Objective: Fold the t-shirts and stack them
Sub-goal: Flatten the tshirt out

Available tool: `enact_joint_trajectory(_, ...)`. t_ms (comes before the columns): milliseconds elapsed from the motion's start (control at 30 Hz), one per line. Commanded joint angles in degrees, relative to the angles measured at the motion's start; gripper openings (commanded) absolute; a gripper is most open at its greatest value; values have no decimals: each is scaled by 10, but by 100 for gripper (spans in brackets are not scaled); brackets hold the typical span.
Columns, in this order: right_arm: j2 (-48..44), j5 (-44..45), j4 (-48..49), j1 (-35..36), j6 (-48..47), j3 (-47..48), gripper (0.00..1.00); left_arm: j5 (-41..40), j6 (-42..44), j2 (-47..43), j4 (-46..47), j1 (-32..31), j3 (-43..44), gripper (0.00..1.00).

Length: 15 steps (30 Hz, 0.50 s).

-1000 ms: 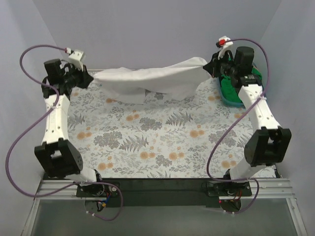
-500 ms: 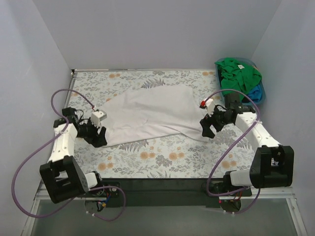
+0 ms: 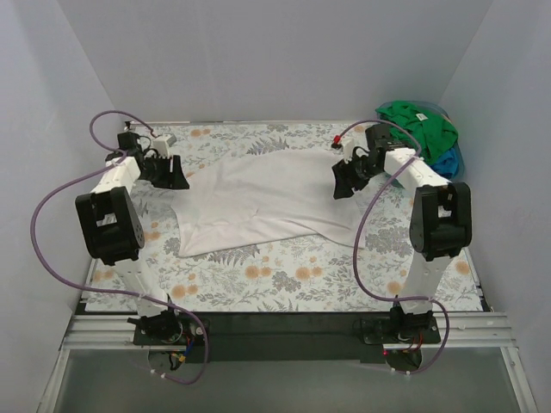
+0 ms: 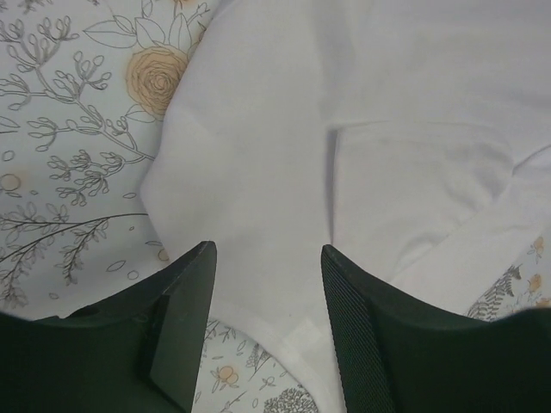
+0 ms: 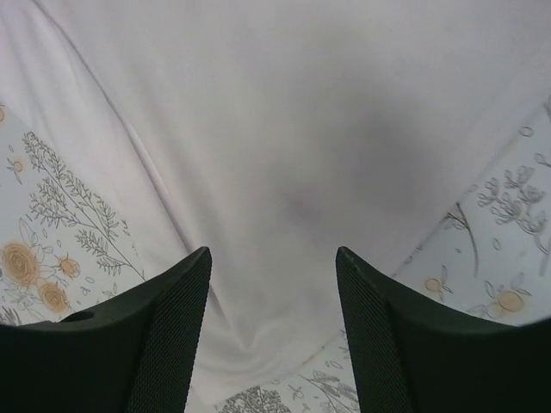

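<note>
A white t-shirt (image 3: 258, 202) lies spread out and a little rumpled on the floral cloth. My left gripper (image 3: 178, 180) hovers at its far left edge, open; in the left wrist view the left gripper (image 4: 266, 251) has the white t-shirt (image 4: 258, 155) and its hem below the gap, with nothing pinched. My right gripper (image 3: 341, 187) is open over the shirt's far right part; the right wrist view shows the right gripper (image 5: 274, 255) above the white t-shirt (image 5: 293, 129). A green t-shirt (image 3: 417, 127) lies heaped over a blue one (image 3: 448, 162) at the back right.
The green and blue shirts sit in a blue bin (image 3: 456, 168) at the table's back right corner. The floral table cloth (image 3: 284, 275) covers the table, with grey walls close on three sides. Purple cables loop from both arms.
A second ago both grippers held the white shirt stretched in the air at the back. It was then laid flat and released; both open grippers have since moved from its near edge to its far side.
</note>
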Motion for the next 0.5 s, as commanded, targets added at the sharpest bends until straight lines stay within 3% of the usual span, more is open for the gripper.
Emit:
enact_joint_trajectory(0,27,16,-6,45,22,16,66,-47,-44,-4,35,-41,-10,50)
enact_joint_trajectory(200,53,59,1,77,11,-47,57,-101,-45,1,78,-67,-73,46)
enact_joint_trajectory(467,-40,96,-20,121,-61,-225,52,-111,5,-43,37,-71,-114,32)
